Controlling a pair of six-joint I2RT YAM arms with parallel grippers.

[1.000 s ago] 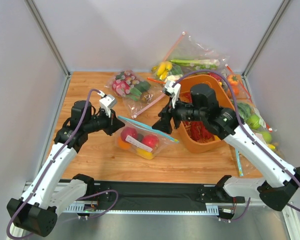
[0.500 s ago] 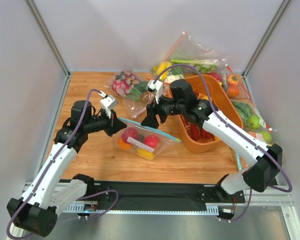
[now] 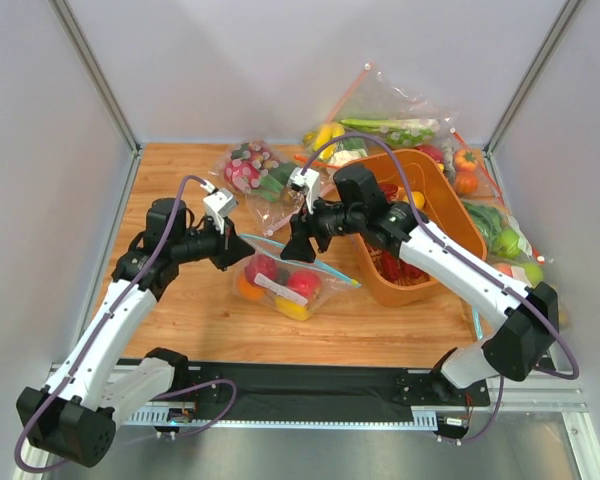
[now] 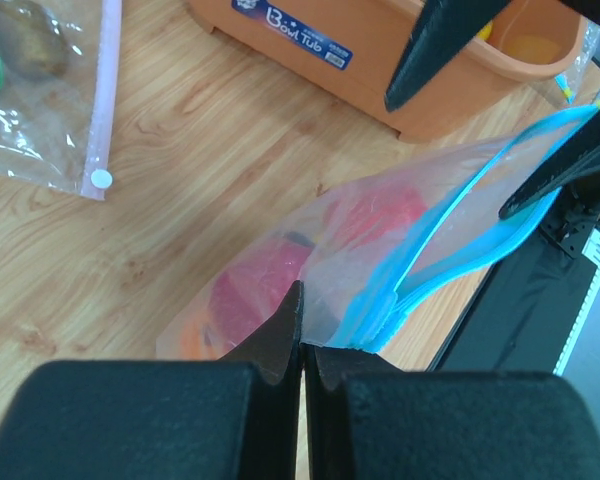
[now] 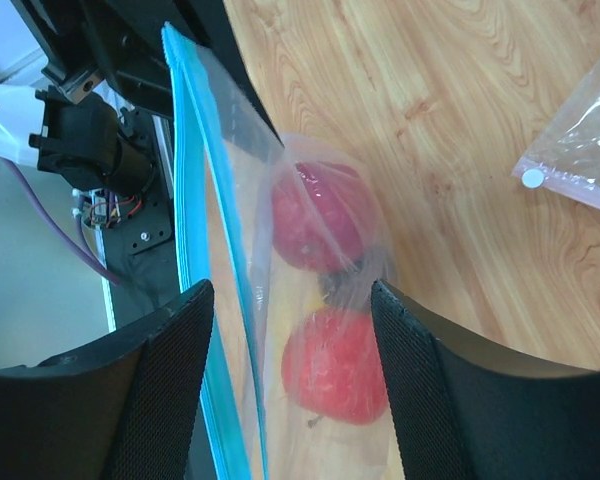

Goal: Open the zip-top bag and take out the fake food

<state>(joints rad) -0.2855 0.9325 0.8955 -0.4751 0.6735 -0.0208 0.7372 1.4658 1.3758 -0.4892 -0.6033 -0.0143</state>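
Observation:
The zip-top bag [image 3: 285, 285] lies on the wooden table with its teal zip strip [image 3: 310, 262] raised. Inside it are fake food pieces: round red ones [image 3: 300, 283], an orange one [image 3: 247, 290] and a yellow one [image 3: 290, 309]. My left gripper [image 3: 236, 254] is shut on the bag's left corner next to the strip, as the left wrist view [image 4: 302, 335] shows. My right gripper [image 3: 296, 247] is open and hovers over the bag. In the right wrist view [image 5: 292, 385] its fingers straddle a red fruit [image 5: 335, 375] and the strip [image 5: 192, 250], touching neither. The strip's two edges look slightly apart.
An orange tub [image 3: 435, 285] stands just right of the bag, with red contents. A clear bag with a pink strip [image 3: 265, 178] lies behind. More bags of toy vegetables [image 3: 390, 125] fill the back right and right edge [image 3: 500, 235]. Grey walls enclose the table.
My right gripper has moved a little left and down above the bag's zip strip, still open. My left gripper has kept its hold on the bag's corner.

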